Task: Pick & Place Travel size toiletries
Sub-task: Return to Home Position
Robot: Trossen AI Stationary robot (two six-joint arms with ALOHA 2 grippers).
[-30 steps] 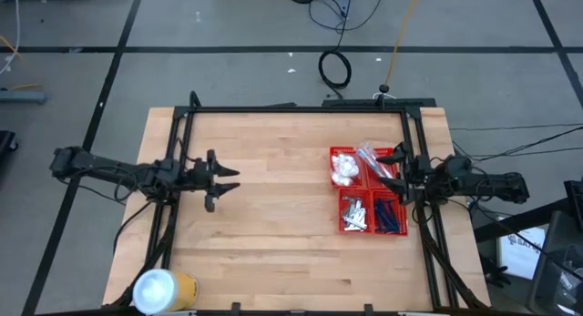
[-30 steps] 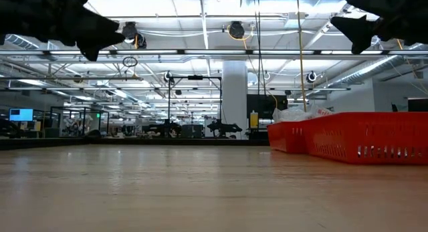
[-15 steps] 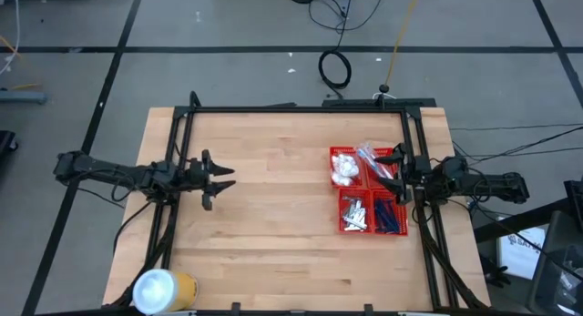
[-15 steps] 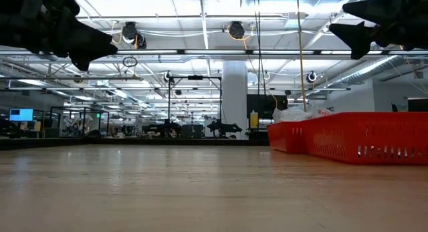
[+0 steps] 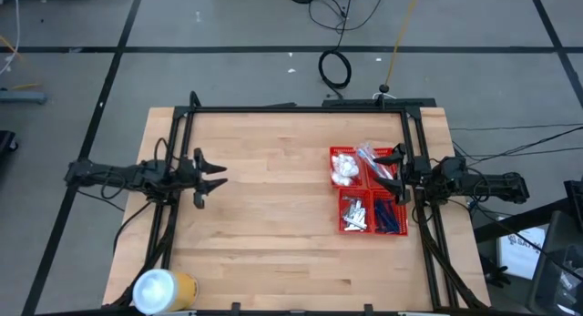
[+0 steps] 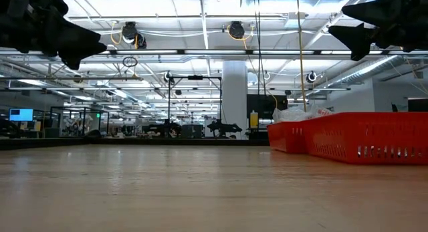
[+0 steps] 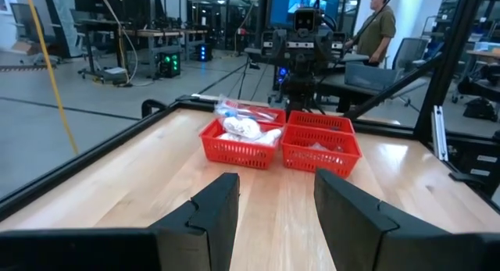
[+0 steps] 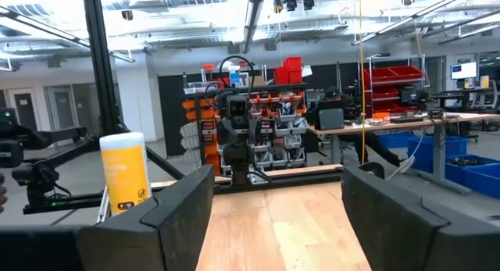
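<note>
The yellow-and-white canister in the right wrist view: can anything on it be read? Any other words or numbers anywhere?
No text reads clearly.
canister: a small dark mark low on its side, too small to read.
white box at the high view's right edge: dark lettering, too blurred to read.
red basket: no print visible.

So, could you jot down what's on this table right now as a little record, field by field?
table: bare wood, black rails around it
basket: red, four compartments, on the table's right side
basket contents: white packets, clear wrappers, silver pieces, blue-handled items, roughly one kind per compartment
left gripper: open, empty, raised over the table's left side
right gripper: open, empty, raised over the basket's right edge
container: white and yellow, at the bottom-left corner in the overhead picture
</note>
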